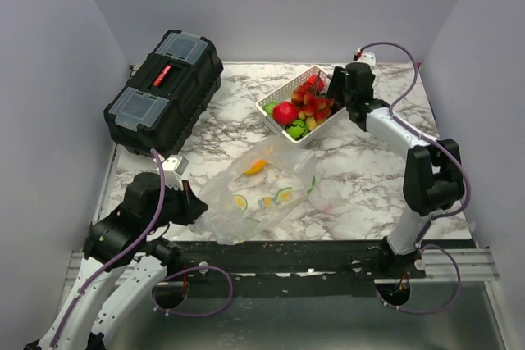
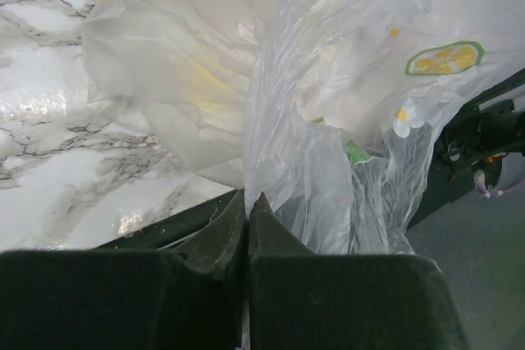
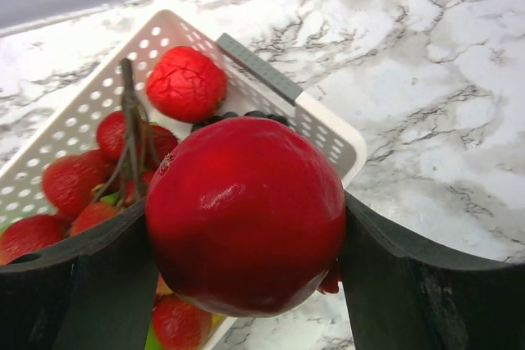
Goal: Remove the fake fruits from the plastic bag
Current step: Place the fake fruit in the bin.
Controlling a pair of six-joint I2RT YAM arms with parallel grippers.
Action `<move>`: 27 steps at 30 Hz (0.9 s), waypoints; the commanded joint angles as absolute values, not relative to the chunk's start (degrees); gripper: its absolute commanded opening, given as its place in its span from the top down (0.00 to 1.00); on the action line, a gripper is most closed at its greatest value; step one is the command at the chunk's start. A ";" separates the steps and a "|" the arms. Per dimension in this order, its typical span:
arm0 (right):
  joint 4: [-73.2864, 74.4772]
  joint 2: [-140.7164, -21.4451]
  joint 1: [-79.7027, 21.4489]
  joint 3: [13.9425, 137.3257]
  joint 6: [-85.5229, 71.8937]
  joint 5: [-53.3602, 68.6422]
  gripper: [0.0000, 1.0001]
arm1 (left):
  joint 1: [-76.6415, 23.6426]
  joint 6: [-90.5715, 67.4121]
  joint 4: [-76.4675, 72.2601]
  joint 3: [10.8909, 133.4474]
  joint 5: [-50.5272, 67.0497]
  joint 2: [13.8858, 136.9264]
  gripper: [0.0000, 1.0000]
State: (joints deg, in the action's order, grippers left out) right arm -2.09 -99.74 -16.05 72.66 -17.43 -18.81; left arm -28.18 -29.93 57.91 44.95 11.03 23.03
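Note:
The clear plastic bag point(image 1: 267, 194) lies crumpled on the marble table near the front. It holds an orange piece point(image 1: 256, 167); pale citrus slices point(image 1: 240, 202) and green bits are printed on it. My left gripper point(image 1: 197, 206) is shut on the bag's near-left edge; in the left wrist view the fingertips point(image 2: 248, 200) pinch the film point(image 2: 328, 120). My right gripper point(image 1: 336, 92) is shut on a glossy red round fruit point(image 3: 246, 211) over the right end of the white basket point(image 3: 328, 125). The basket point(image 1: 283, 88) holds red strawberries point(image 3: 187, 84), a red apple point(image 1: 285, 112) and green pieces point(image 1: 297, 129).
A black toolbox point(image 1: 164, 92) stands at the back left. Grey walls close in the table on three sides. The black frame rail point(image 1: 312, 247) runs along the near edge.

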 commanded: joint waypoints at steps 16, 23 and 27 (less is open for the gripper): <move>5.28 -110.81 -13.25 80.87 -15.08 -12.67 0.39 | -27.76 -29.44 57.04 45.31 11.60 23.24 1.00; 6.31 -109.96 -13.26 81.87 -14.02 -13.00 0.05 | -27.61 -29.40 56.95 45.31 11.85 23.14 1.00; 6.99 -107.76 -13.27 81.47 -13.82 -13.09 0.00 | -27.54 -29.36 56.95 45.31 11.91 23.24 1.00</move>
